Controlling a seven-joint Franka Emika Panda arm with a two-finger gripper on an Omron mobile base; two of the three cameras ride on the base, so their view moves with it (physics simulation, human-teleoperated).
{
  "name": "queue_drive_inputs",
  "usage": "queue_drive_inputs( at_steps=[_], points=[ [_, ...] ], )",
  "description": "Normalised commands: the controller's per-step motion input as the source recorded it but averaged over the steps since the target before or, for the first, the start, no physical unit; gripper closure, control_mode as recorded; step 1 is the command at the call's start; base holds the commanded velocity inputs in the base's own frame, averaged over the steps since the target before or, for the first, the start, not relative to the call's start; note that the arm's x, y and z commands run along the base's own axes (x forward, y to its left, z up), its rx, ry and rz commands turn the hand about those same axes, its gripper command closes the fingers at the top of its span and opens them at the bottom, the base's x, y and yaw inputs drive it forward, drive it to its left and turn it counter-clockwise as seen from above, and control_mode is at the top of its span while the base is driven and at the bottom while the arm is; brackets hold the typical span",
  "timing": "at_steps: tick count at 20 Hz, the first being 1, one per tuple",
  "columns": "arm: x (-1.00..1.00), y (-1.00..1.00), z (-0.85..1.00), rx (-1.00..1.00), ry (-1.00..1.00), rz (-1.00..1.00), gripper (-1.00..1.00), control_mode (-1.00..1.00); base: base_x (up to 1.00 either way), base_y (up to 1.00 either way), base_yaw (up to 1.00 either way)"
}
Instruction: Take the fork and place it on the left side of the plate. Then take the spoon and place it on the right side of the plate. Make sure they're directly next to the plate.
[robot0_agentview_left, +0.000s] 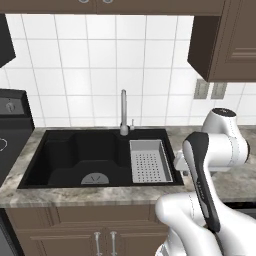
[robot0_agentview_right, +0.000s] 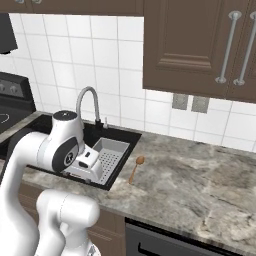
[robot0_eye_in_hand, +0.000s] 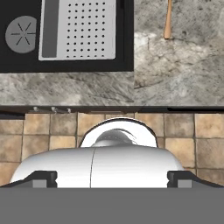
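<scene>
**At the sink counter: nothing placed yet, by the look of it**

On the counter (robot0_agentview_right: 200, 185) right of the sink (robot0_agentview_left: 95, 155), the spoon (robot0_agentview_right: 135, 169) lay flat, handle toward the front edge, just beside the sink's rim. Nothing was holding it. The gripper (robot0_eye_in_hand: 112, 177) had its jaws wide apart and empty, up above the counter edge and looking down past it at the floor tiles.

I couldn't spot the fork or plate, so my guess was both placements were left to do.

Views differed a lot: the right base view gave the whole spoon, the hand view caught just its handle at the top, and the left base view mostly had the sink, strainer tray (robot0_agentview_left: 150, 160) and faucet (robot0_agentview_left: 123, 112).
</scene>
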Motion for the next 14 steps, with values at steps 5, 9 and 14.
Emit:
queue_drive_inputs(
  at_steps=[5, 9, 14],
  points=[
    [0.00, 0.00, 0.00, 0.00, 0.00, 0.00, -1.00, 1.00, 0.00, 0.00, 0.00],
    [0.00, 0.00, 0.00, 0.00, 0.00, 0.00, -1.00, 1.00, 0.00, 0.00, 0.00],
    [0.00, 0.00, 0.00, 0.00, 0.00, 0.00, -1.00, 1.00, 0.00, 0.00, 0.00]
  ],
)
